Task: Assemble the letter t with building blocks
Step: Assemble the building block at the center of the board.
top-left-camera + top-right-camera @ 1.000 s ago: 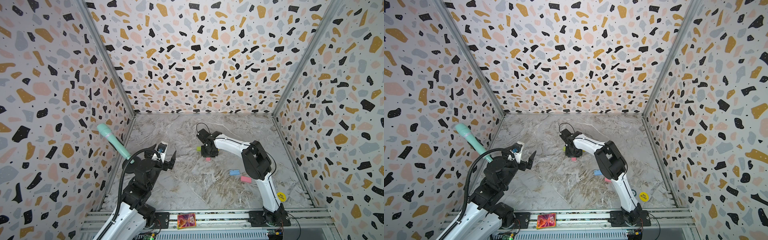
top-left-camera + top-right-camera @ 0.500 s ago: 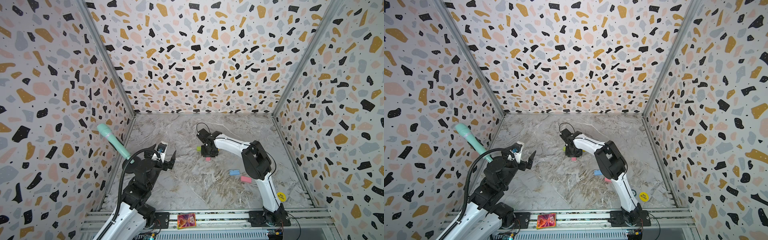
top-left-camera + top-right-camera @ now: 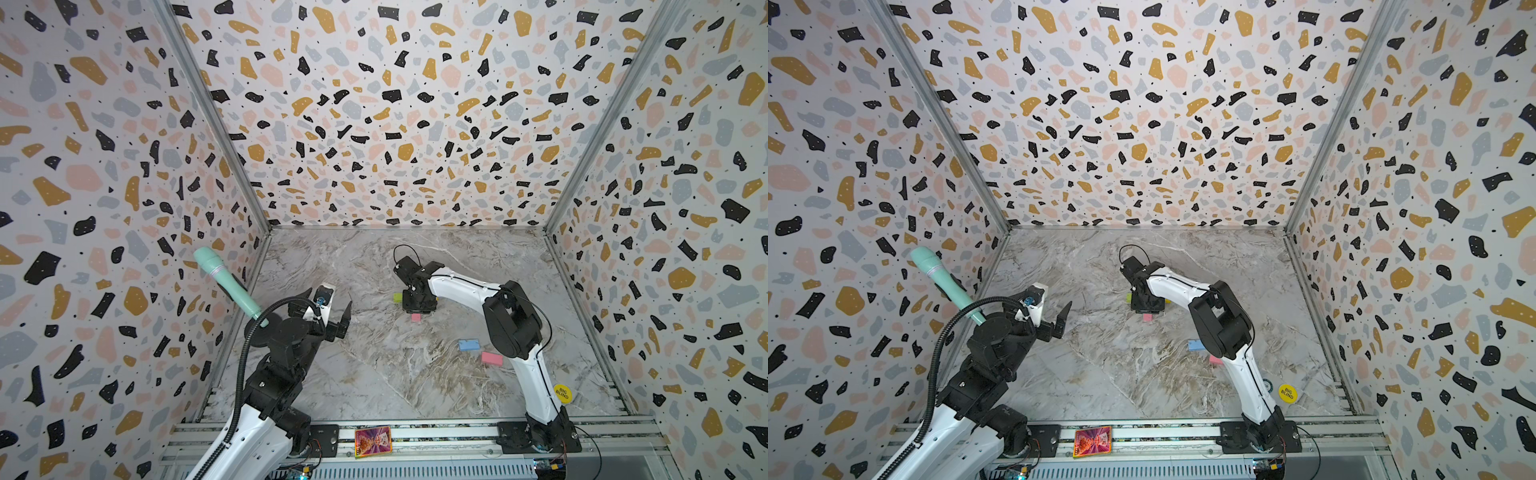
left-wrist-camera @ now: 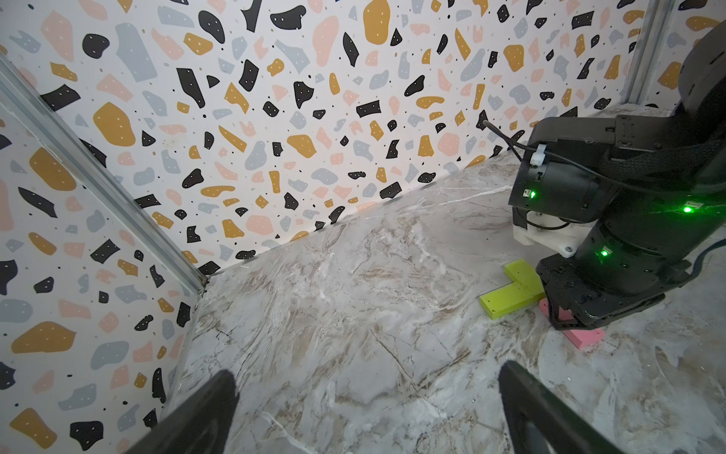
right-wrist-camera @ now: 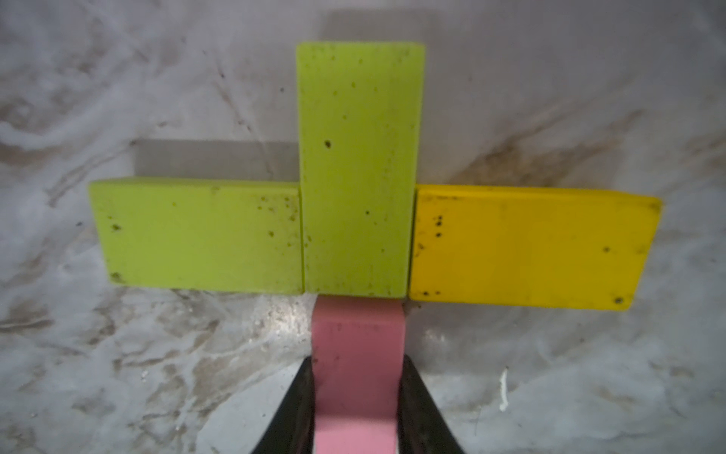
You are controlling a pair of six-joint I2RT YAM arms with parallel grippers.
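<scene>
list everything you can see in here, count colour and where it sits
green stem block: 1, lime green, mid table
green crossbar block: 1, lime green, against one side of the stem block
yellow block: 1, yellow, against the opposite side
held pink block: 1, pink, end against the stem block's end
blue block: 1, light blue, loose near the right arm
loose pink block: 1, pink, beside the blue block
disc: 1, yellow, black lettering, by the right arm's base
card: 1, pink-purple, on the front rail
teal rod: 1, teal, sticking up beside the left arm
table: 1, grey marble
left gripper: 1, black, raised, open, empty
right gripper: 1, black, shut on the held pink block
</scene>
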